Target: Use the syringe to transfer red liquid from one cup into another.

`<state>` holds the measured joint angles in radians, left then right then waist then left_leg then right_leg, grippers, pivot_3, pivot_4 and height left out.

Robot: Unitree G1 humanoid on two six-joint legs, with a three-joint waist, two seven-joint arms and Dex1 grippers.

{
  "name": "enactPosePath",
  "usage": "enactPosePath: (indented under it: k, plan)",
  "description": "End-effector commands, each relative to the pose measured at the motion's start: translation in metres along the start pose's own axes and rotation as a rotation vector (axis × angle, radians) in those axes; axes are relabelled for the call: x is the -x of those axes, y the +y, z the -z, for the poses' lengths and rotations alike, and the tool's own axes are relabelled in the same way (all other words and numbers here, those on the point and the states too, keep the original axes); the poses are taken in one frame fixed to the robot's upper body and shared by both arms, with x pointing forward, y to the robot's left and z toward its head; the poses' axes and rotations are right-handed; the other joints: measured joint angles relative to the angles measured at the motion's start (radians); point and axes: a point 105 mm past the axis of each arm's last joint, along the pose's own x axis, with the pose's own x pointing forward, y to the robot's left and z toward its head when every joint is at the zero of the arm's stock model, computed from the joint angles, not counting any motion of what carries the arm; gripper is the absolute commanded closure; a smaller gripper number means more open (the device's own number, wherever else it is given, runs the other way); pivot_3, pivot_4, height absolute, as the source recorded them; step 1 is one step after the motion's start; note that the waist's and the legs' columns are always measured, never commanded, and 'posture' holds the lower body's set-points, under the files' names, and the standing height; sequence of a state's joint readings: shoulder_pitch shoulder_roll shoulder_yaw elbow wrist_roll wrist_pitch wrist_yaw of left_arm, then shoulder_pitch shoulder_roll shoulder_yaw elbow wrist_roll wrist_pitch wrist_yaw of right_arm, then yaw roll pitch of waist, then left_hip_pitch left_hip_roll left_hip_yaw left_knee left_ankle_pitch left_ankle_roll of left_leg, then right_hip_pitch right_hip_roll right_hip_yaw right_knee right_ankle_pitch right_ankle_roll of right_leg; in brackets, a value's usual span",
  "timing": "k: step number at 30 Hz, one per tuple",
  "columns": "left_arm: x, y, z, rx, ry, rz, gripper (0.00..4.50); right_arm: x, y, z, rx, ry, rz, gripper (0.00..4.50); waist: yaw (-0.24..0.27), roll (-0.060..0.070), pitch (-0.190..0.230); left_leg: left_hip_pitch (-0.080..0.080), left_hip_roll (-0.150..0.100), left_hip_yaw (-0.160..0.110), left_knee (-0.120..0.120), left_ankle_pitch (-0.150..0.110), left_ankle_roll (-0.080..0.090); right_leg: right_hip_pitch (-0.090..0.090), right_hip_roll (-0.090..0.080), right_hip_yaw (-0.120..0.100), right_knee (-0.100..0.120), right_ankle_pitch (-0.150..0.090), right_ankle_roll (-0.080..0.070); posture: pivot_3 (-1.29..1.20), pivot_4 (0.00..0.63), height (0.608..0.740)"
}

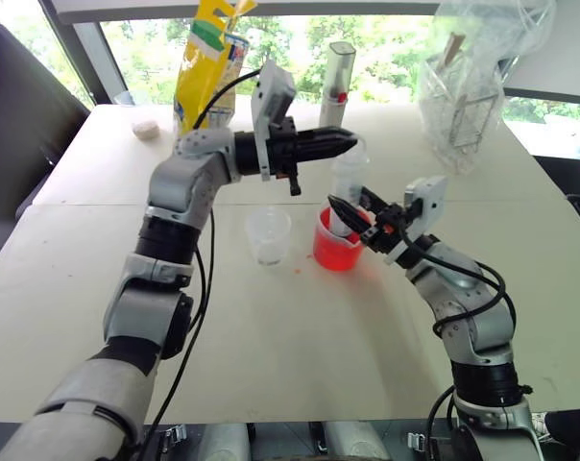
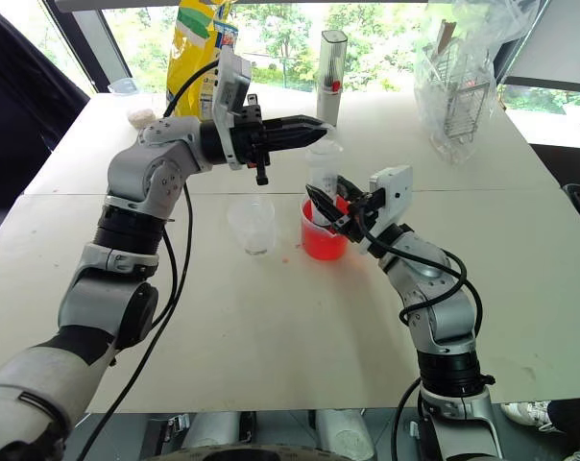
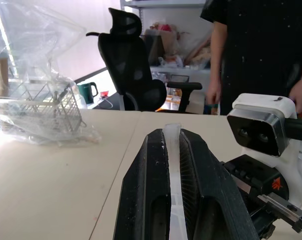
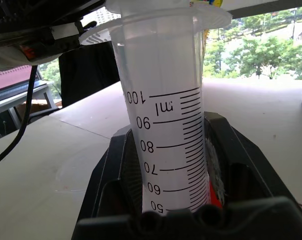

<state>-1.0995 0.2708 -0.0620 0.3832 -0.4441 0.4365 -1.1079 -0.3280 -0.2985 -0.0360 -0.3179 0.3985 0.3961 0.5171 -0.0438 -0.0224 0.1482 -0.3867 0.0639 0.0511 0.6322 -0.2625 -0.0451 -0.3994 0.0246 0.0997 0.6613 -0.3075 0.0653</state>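
Your right hand (image 1: 352, 216) is clamping the clear barrel of the syringe (image 4: 166, 125), holding it upright with its lower end down in the red beaker (image 1: 334, 252); the printed scale is facing that wrist's camera. Your left hand (image 1: 348, 142) is reaching in level from the left at the top of the syringe, its fingers (image 3: 151, 190) pinched tight on a thin clear plastic strip, the plunger handle as far as you can tell. The beaker, holding the red liquid (image 2: 321, 242), is sitting on the pale bench (image 1: 300, 336), with one small clear cup (image 1: 268, 235) just to its left, apart from it. Farther back are standing one yellow bag (image 1: 208, 62), one tall clear canister (image 1: 336, 84) and one wire basket in a plastic bag (image 1: 463, 91). Windows with greenery are running behind the bench; an office chair (image 3: 133, 65) and a person (image 3: 261, 50) are standing beyond it.
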Motion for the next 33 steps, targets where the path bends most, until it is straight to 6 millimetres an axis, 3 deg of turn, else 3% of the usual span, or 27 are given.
enactPosePath:
  k: [1, 14, 33]
  plan:
    - [0.0, 0.004, -0.045, -0.118, -0.095, -0.018, 4.48, -0.001, 0.011, -0.007, 0.006, -0.028, -0.044, 3.15, 0.0, 0.0, 0.0, 0.0, 0.0, 0.0, 0.0, 0.0, 0.0, 0.0, 0.0, 0.0, 0.0, 0.0, 0.0, 0.0, 0.15, 0.74]
    - [0.003, 0.013, -0.068, -0.188, -0.133, -0.055, 4.48, 0.001, 0.011, 0.018, -0.017, 0.034, -0.058, 3.15, -0.001, 0.0, 0.0, 0.0, 0.0, 0.0, 0.0, 0.0, 0.0, 0.0, 0.0, 0.0, 0.0, 0.0, 0.0, 0.0, 0.15, 0.74]
    - [0.003, 0.016, -0.072, -0.206, -0.144, -0.069, 4.48, 0.001, 0.009, 0.018, -0.005, 0.037, -0.064, 3.15, -0.001, 0.0, 0.0, 0.0, 0.0, 0.0, 0.0, 0.0, 0.0, 0.0, 0.0, 0.0, 0.0, 0.0, 0.0, 0.0, 0.15, 0.74]
